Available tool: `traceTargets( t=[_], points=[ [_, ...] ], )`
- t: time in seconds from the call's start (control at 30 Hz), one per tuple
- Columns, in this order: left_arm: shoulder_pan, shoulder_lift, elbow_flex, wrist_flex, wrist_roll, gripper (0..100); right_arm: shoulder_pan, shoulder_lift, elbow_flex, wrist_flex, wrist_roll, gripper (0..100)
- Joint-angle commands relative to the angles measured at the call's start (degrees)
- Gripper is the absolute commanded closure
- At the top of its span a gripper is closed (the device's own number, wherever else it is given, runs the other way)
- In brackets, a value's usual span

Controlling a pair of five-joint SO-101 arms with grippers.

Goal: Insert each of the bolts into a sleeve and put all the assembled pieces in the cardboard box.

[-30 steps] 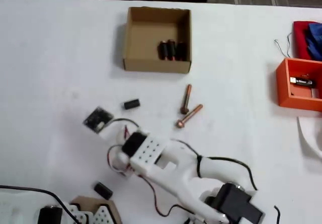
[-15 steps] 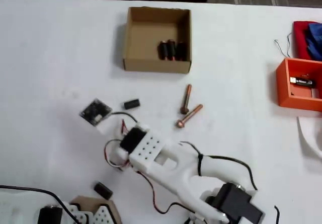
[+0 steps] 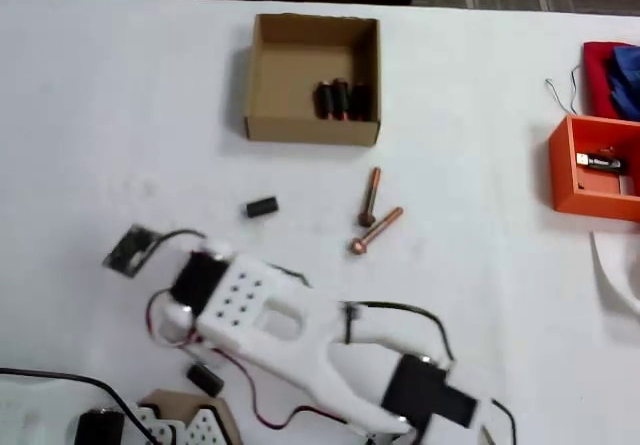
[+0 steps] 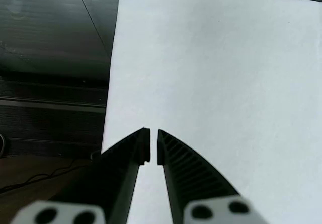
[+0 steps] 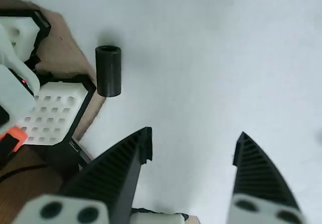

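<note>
The left gripper hangs over the table edge. Its ribbed black jaws are nearly closed, with a thin slit between them, and they hold nothing.

The right arm, in white plastic, stretches across the front of the table toward the left. The right gripper is wide open and empty. The near sleeve, a short matte black tube, lies on the table ahead of one fingertip, outside the gap and apart from it. It lies just beside the left arm's base, a white perforated plate edged in black, which crowds that side. In the high view this sleeve lies just in front of the arm.

The far sleeve lies in the open past the arm. Behind it stands the box, brown cardboard and open-topped, with dark assembled pieces side by side against its right wall. Two copper-coloured bolts lie bare just beside each other, in front of the box. An orange tray sits at the far right.
</note>
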Motion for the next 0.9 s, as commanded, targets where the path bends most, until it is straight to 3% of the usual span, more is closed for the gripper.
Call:
traceTargets(
  t=[0.0, 0.5, 0.87],
  points=[
    [0.1, -0.3, -2.4, -0.4, -0.1, 94, -2.2, 2.2, -4.1, 0.8, 0.4, 72.0],
    [0.4, -0.3, -2.4, -0.4, 0.0, 94, -11.7, 3.6, -1.8, -6.3, -6.1, 72.6],
    [0.1, -0.7, -2.9, -0.2, 0.2, 94, -11.8, 5.8, 1.7, -10.9, -6.2, 72.6]
  ],
)
